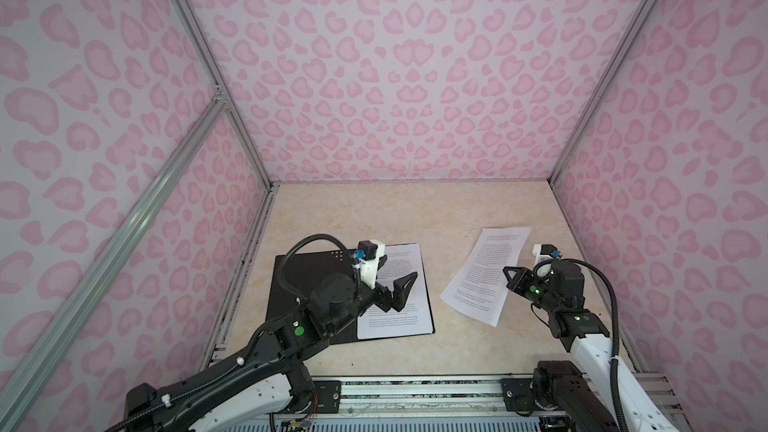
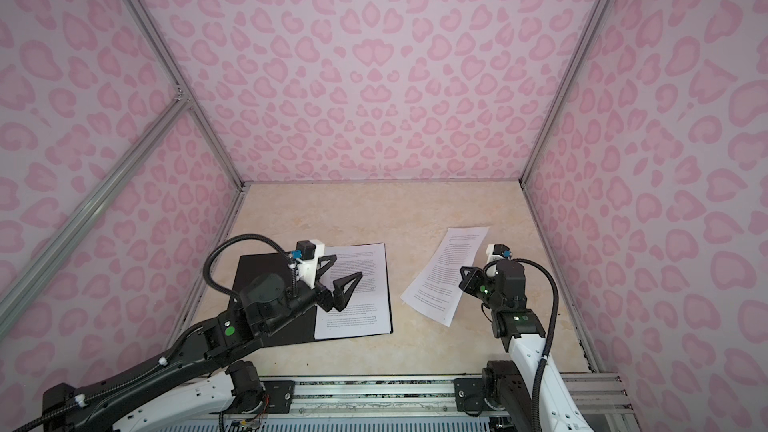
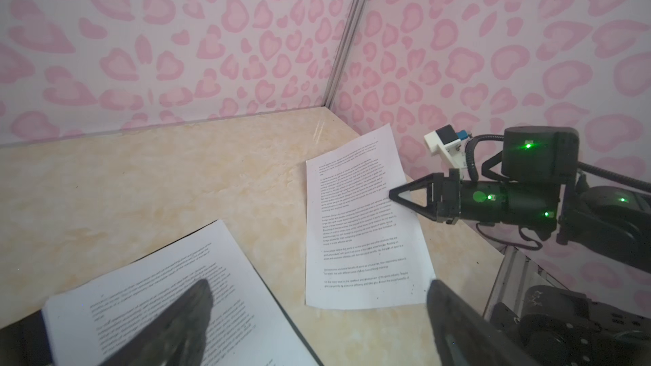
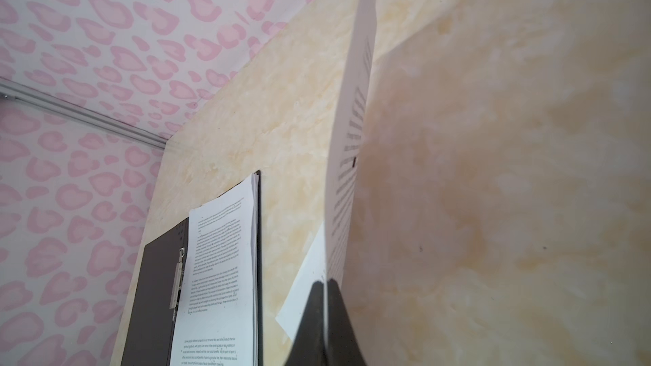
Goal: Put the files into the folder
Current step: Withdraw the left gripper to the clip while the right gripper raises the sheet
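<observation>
Right gripper (image 1: 508,273) clamps a loose sheet (image 1: 484,268); left gripper (image 2: 348,265) spread wide over the folder (image 1: 301,278) — files (image 1: 407,322) inside — beige table (image 1: 374,218), pink walls (image 1: 415,76).

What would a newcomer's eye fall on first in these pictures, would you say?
Probably the pink heart-spotted walls all around the table. Next, the open black folder on the left, with a stack of printed sheets in it under the open left gripper. On the right, the shut right gripper pinches a loose sheet.
</observation>
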`<action>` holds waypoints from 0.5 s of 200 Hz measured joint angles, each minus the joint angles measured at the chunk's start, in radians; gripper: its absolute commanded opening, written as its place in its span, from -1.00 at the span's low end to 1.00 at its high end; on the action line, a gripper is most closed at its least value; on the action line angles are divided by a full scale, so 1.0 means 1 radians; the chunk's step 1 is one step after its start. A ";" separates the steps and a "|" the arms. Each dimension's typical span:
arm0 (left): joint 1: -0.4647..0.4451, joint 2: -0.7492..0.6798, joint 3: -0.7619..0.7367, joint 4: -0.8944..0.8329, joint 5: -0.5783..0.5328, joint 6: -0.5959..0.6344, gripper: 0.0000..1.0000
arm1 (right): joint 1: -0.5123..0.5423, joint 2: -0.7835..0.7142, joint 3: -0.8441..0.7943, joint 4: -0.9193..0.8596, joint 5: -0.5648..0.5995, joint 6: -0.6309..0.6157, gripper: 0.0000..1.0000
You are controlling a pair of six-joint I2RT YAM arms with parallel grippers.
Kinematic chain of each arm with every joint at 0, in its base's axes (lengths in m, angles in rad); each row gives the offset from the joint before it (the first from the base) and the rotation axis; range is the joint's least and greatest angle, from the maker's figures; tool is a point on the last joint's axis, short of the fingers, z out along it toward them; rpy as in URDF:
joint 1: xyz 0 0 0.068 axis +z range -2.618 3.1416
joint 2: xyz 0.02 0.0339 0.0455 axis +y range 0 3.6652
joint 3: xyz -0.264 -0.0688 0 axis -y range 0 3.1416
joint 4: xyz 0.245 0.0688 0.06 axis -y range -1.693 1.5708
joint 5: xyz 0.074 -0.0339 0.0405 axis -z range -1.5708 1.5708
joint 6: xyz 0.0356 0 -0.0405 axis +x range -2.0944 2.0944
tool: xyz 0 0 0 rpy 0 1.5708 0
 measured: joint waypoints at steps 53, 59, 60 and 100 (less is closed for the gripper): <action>-0.002 -0.552 -0.285 -0.161 -0.232 -0.064 0.92 | 0.336 0.198 0.292 0.000 0.111 0.010 -1.00; -0.002 -0.602 -0.313 -0.182 -0.270 -0.075 0.91 | 0.380 0.229 0.330 0.002 0.113 0.010 -1.00; -0.002 -0.607 -0.317 -0.185 -0.275 -0.076 0.91 | 0.384 0.232 0.333 0.002 0.113 0.010 -1.00; -0.002 -0.672 -0.363 -0.332 -0.432 -0.116 0.92 | 0.553 0.343 0.484 0.066 0.108 0.060 -1.00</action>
